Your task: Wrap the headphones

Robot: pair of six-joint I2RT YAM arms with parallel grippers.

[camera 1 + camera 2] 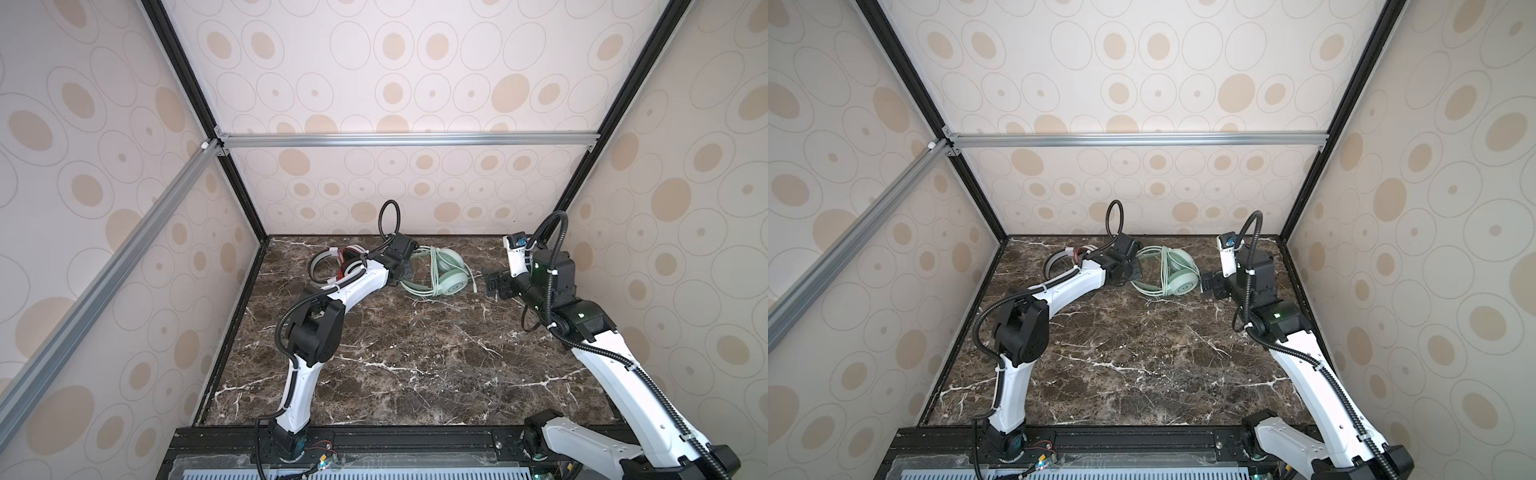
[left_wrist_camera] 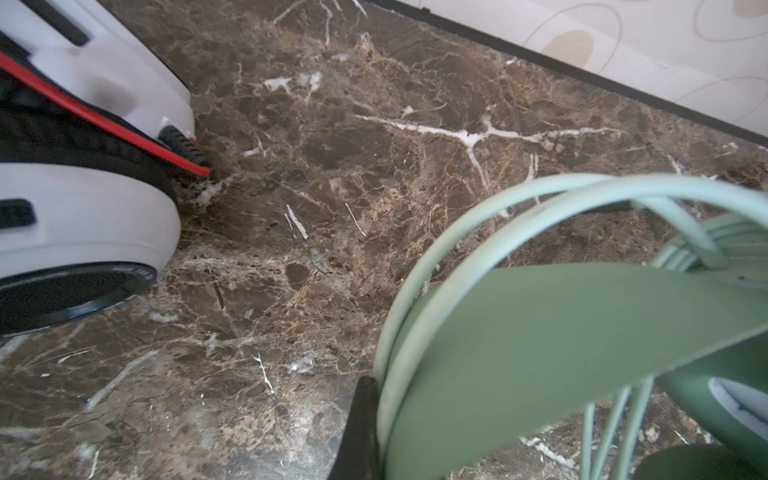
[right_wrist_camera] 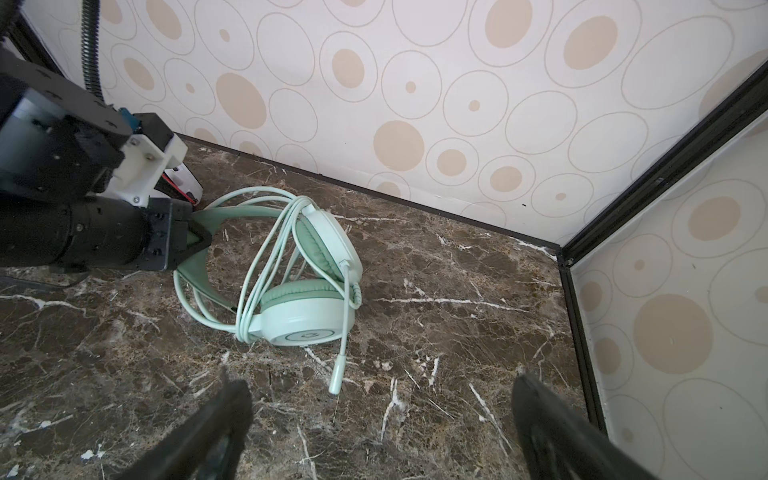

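Note:
The mint-green headphones (image 1: 446, 270) (image 1: 1177, 274) lie near the back of the marble table, their pale green cable looped around the band and cups (image 3: 307, 299). My left gripper (image 1: 405, 274) (image 3: 199, 241) is shut on their headband (image 2: 540, 353); one black finger (image 2: 359, 424) shows beside the band and the other is hidden. The white headphones (image 1: 345, 266) (image 2: 83, 216) with black pads and red cable lie behind my left arm, partly covered. My right gripper (image 1: 492, 282) (image 3: 382, 419) stands open just right of the green headset, nothing between its fingers.
The green headset's microphone boom (image 3: 343, 332) points toward my right gripper. The patterned back wall (image 1: 415, 195) runs close behind both headsets. A black corner post (image 3: 577, 299) and the side wall stand to the right. Brown marble table (image 1: 415, 353) stretches toward the front.

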